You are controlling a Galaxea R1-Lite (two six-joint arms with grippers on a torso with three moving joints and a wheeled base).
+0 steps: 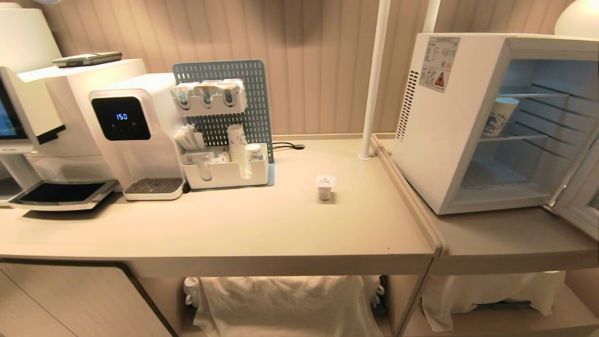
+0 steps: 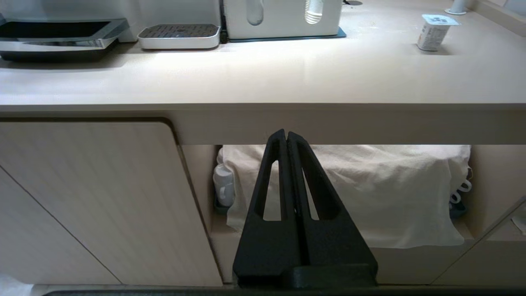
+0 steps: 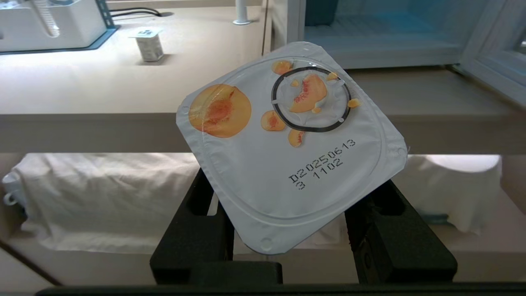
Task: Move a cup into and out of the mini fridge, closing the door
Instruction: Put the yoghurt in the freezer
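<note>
My right gripper (image 3: pixel 287 183) is shut on a yogurt cup with a peach-printed foil lid (image 3: pixel 287 156), held tipped in front of the counter's edge and below its top. The mini fridge (image 1: pixel 440 140) stands on the right counter section. Its door (image 1: pixel 580 196) is swung open to the right. A blue-patterned paper cup (image 1: pixel 499 116) sits on the fridge's middle wire shelf. A second small yogurt cup (image 1: pixel 325 186) stands on the counter left of the fridge. My left gripper (image 2: pixel 286 133) is shut and empty, parked low before the cabinet. Neither arm shows in the head view.
A white water dispenser (image 1: pixel 131 131) and a blue pegboard organizer with paper cups (image 1: pixel 224 140) stand at the back left. A white pole (image 1: pixel 374 79) rises beside the fridge. Cloth-covered items (image 1: pixel 281 299) fill the shelf under the counter.
</note>
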